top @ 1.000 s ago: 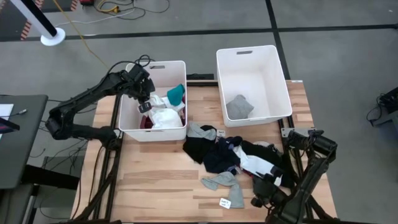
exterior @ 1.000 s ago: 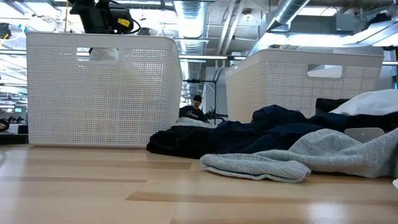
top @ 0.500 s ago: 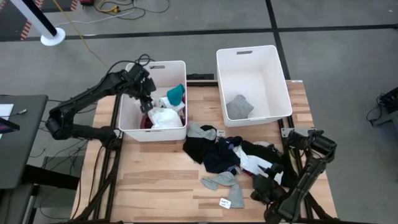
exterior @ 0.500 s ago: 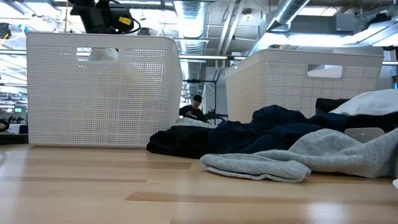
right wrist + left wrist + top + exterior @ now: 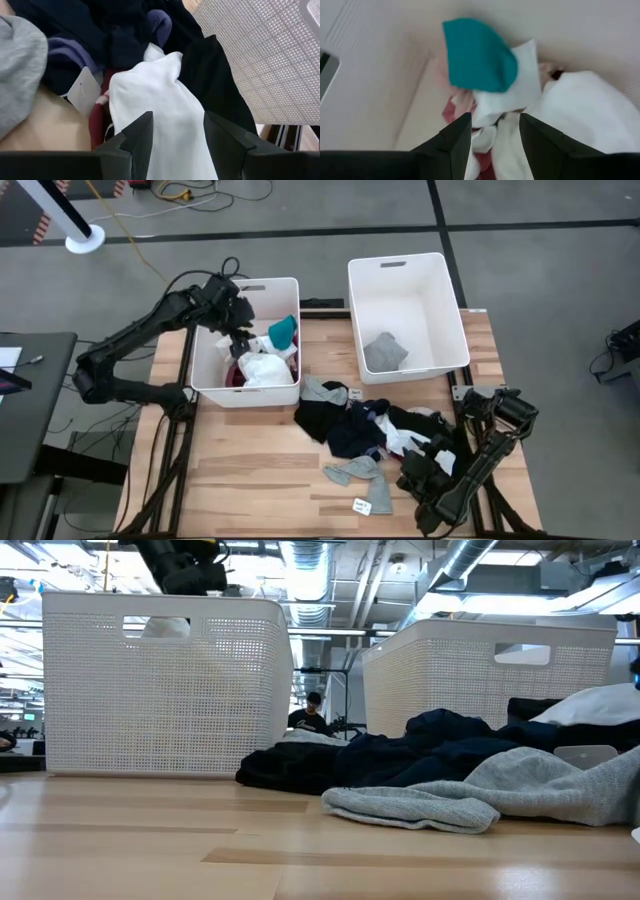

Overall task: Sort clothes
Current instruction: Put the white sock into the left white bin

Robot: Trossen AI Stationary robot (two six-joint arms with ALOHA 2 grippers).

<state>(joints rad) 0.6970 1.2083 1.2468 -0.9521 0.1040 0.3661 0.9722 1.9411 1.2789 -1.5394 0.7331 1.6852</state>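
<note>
**Clothes pile mid-counter, both end effectors spread**

Clothes pile stretches across the counter, long axis left-right. Left end effector spread, empty, above left bin garments. Right end effector spread over white garment.

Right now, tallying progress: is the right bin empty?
Not empty. The right bin holds one grey garment; the rest of its floor shows bare.

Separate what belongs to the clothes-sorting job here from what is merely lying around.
Part of the job:
- pile of clothes on the table
- grey garment in the right bin
- teal garment and white clothes in the left bin
- left gripper, open over the left bin
- right gripper, open over a white garment

Just lying about:
- yellow cable on the floor
</note>
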